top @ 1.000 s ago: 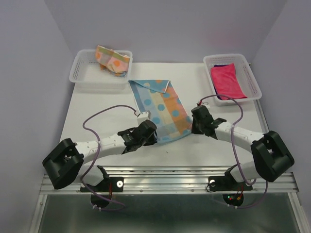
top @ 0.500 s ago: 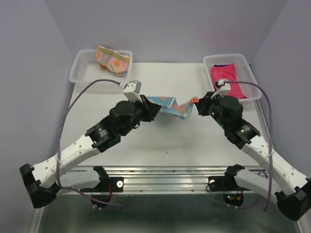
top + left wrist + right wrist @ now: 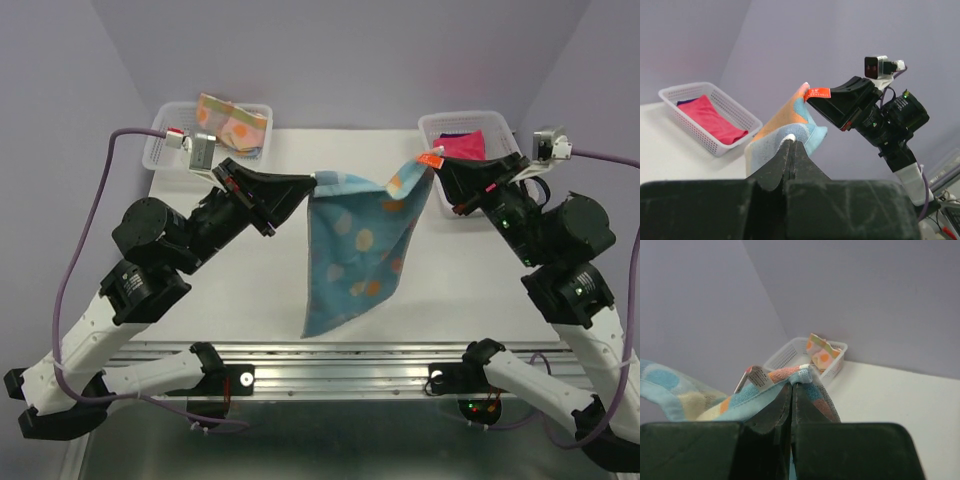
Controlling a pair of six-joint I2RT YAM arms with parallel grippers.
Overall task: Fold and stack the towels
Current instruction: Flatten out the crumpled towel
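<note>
The left hand (image 3: 312, 183) and the right hand (image 3: 432, 166), both raised, each pinch one upper corner of the light-blue patterned towel (image 3: 355, 250), which hangs spread between them over the middle of the worktop (image 3: 230, 280).

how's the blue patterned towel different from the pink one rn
The blue patterned towel hangs in the air, pinched at its top corners by the left gripper and right gripper; the pink towel lies in the white basket. The blue patterned towel is opened out, with coloured dots and blocks; the pink towel is one plain colour. Both are small soft cloths.
</note>
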